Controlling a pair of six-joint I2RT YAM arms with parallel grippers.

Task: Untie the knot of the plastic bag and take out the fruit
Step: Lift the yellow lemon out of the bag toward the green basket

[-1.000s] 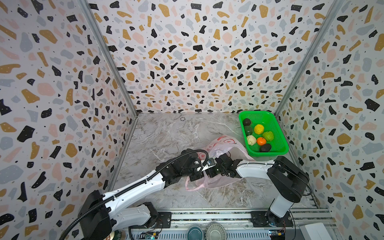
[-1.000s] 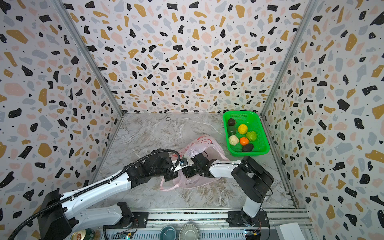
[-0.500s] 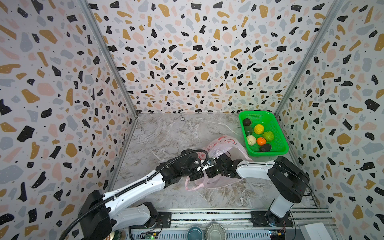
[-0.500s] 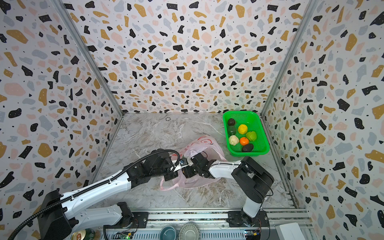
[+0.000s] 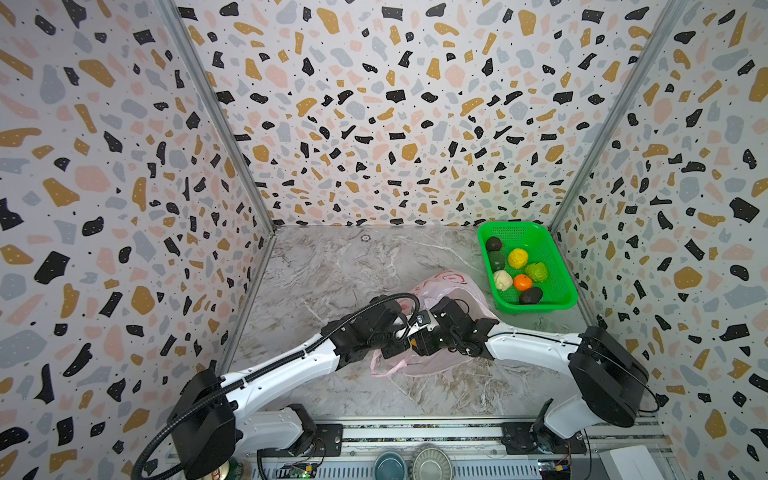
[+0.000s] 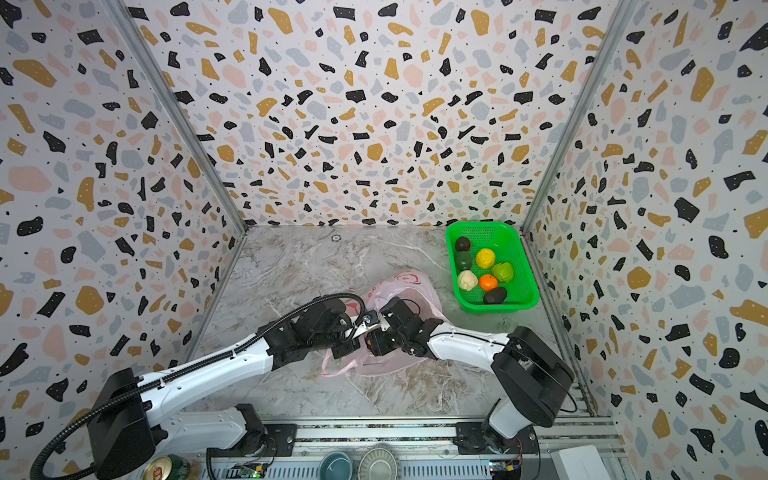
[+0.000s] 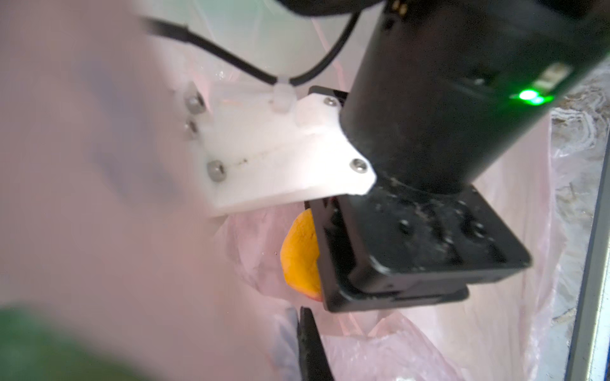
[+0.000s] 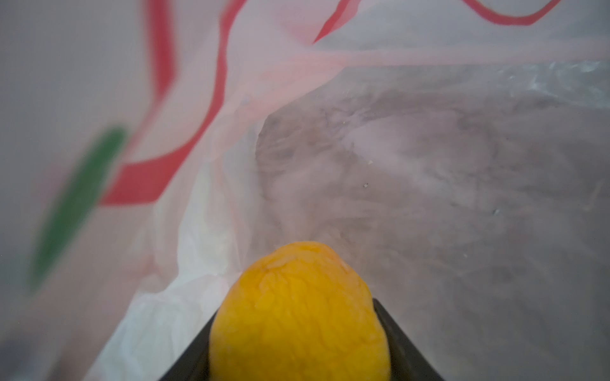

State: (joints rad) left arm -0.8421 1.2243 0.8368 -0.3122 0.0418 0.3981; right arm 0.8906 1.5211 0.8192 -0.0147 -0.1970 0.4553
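Pink plastic bag, its yellow fruit in right end effector grip; left end effector clenched.

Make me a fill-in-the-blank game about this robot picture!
The basket is coloured ___. It holds ___ fruits. The right fingers grip a yellow fruit inside the pink ___.
Missing words: green, seven, bag.

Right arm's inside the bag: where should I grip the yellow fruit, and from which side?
Across its narrow middle, coming in through the mouth of the bag. The yellow fruit looks oval, one end pointing away into the bag, and its sides lie between the jaws of the right gripper.
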